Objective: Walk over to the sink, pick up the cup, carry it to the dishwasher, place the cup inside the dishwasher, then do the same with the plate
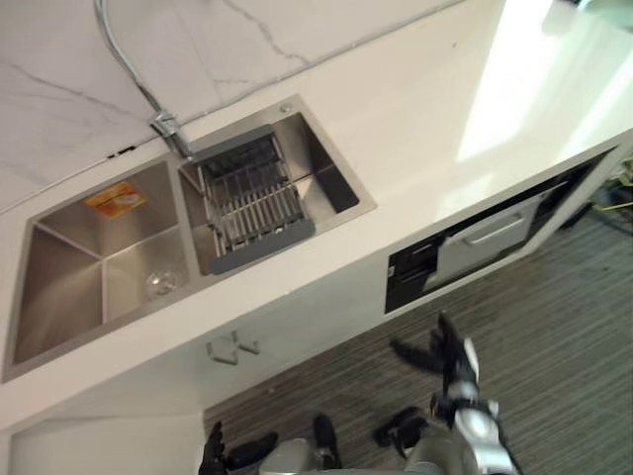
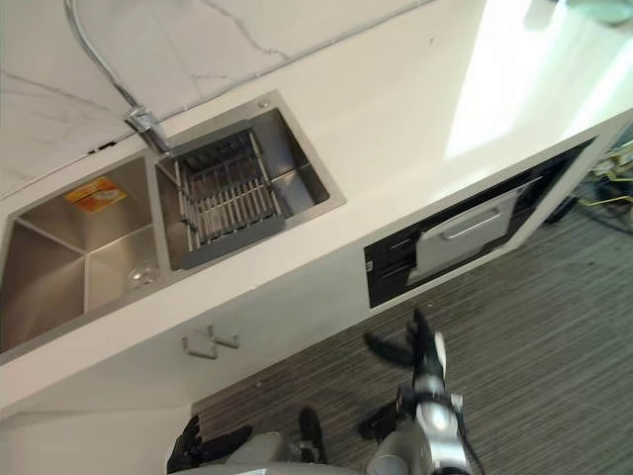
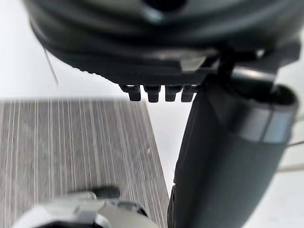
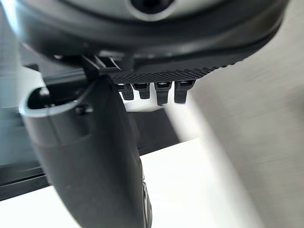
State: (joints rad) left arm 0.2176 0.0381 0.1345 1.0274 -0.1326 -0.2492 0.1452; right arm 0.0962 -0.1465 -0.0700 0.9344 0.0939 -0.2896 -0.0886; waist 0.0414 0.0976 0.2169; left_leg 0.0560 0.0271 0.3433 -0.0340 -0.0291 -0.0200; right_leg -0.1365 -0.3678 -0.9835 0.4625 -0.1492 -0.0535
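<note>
Left hand (image 1: 220, 453) hangs low over the grey striped floor (image 1: 554, 346), fingers spread and relaxed, nothing in them; its wrist view shows the finger row straight and the thumb out, holding nothing. Up and away from those fingers, set in the white stone table (image 1: 425, 109), is the double stainless steel sink (image 1: 59, 287): the bigger left basin has an orange sticker on its back wall and a small clear round thing by the drain, maybe the cup (image 1: 161, 285), too small to be sure. The smaller right basin holds a grey slatted metal drying rack (image 1: 249, 203), sitting there presumably so dishes drain into the basin; a chrome faucet (image 1: 168, 129) rises at the divider behind it. No plate can be made out in either basin or on the table. A white cabinet door with a small handle (image 1: 232, 346) sits under the sink, just beyond the left fingers. Right hand (image 1: 445, 358) is raised at the cabinet front, fingers apart and straight, holding nothing. Just above and right of those fingers is the built-in black and silver dishwasher (image 1: 475, 247) with a bar handle, apparently shut. With both hands free and the dishware location unclear, the scene fits either approaching the sink or standing by afterward.
</note>
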